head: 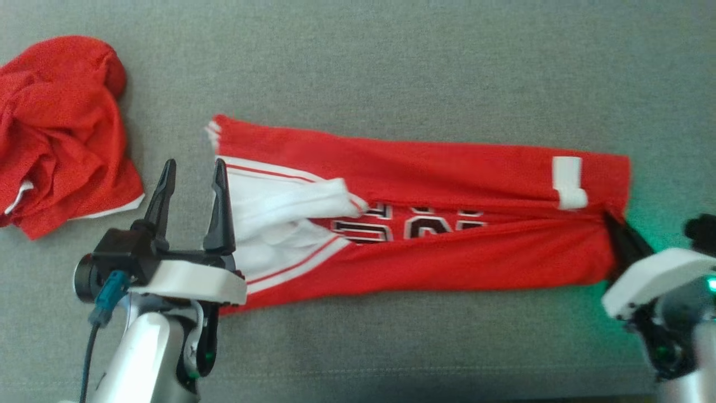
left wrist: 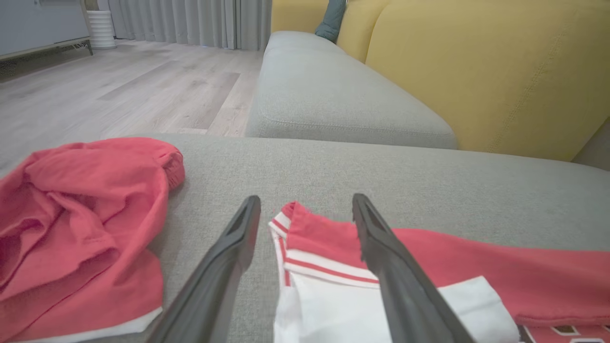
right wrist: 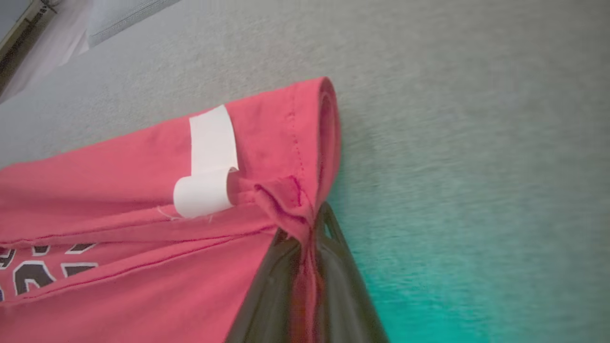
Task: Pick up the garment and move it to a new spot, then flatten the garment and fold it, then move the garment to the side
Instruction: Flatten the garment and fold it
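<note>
The right gripper (right wrist: pixel 312 224) is pinched tight on a bunched bit of hem at the middle of the red garment's right end, with cloth squeezed between its two fingers. In the head view part of that gripper is cut off by the frame edge and washed in a green glow, so only the wrist view makes the grip clear.

The left gripper (head: pixel 193 168) is spread wide with nothing in it. One finger is over the garment's white-trimmed end, the other over bare grey cushion (head: pixel 391 67). Can't tell if that finger actually touches cloth.

The garment lies stretched between the two grippers, folded lengthwise so the black lettering (head: pixel 414 221) is half swallowed and unreadable. A white label (head: pixel 568 182) sits just beyond the right gripper's tips. Out past the left gripper's outer finger, a crumpled red cloth (head: pixel 61 134) runs off the frame.
</note>
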`<state>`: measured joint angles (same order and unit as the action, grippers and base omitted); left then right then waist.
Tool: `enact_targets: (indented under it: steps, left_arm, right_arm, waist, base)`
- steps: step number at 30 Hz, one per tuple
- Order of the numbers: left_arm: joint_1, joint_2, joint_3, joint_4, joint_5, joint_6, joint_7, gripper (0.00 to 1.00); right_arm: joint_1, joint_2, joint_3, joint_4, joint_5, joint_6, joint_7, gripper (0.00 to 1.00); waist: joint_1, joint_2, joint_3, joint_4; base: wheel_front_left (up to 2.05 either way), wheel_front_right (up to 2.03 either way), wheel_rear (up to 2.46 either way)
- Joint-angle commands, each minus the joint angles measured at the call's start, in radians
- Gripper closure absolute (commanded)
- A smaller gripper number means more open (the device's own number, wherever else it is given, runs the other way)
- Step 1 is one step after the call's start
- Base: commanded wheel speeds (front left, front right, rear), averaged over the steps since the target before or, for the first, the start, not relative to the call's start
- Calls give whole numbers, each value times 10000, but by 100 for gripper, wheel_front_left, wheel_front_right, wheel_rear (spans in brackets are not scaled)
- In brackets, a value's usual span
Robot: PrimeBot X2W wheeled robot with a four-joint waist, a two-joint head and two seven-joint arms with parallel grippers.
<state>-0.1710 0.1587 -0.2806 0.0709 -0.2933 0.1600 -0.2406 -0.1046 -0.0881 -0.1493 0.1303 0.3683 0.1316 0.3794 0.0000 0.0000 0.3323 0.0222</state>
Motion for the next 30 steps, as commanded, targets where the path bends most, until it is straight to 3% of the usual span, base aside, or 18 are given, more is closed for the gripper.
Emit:
enact_targets:
  steps: [1,7,12,21,27,30]
  left_arm:
    - [-140,207,323,-258,-33,75,-96,0]
    - [35,198,288,-193,-93,101,-110,0]
    - [265,200,252,-109,-160,121,-110,0]
    - [651,199,170,-20,-285,148,-74,0]
    - [776,132,-44,-65,-285,152,22,0]
    - [751,94,-174,-29,-292,92,50,0]
  right_arm:
    - [150,-574,-275,-373,-106,-9,-162,100]
    - [-39,-1319,-678,-447,-244,-9,-73,100]
    - [-160,-1189,138,-1286,-353,-9,225,100]
    - [-381,-191,2562,-2410,-161,-9,732,100]
    - [-728,342,4590,-1453,814,-9,220,100]
    - [-938,371,5613,-806,1877,-9,-314,100]
  waist:
    - [0,0,-179,-27]
    - [0,0,-610,-39]
    - [0,0,-1126,-38]
    - [0,0,-1878,35]
    - [0,0,-2076,391]
    - [0,0,-2050,677]
  base:
    - [0,0,0]
    - [0,0,0]
    - [0,0,0]
    - [0,0,0]
    - [0,0,0]
    - [0,0,0]
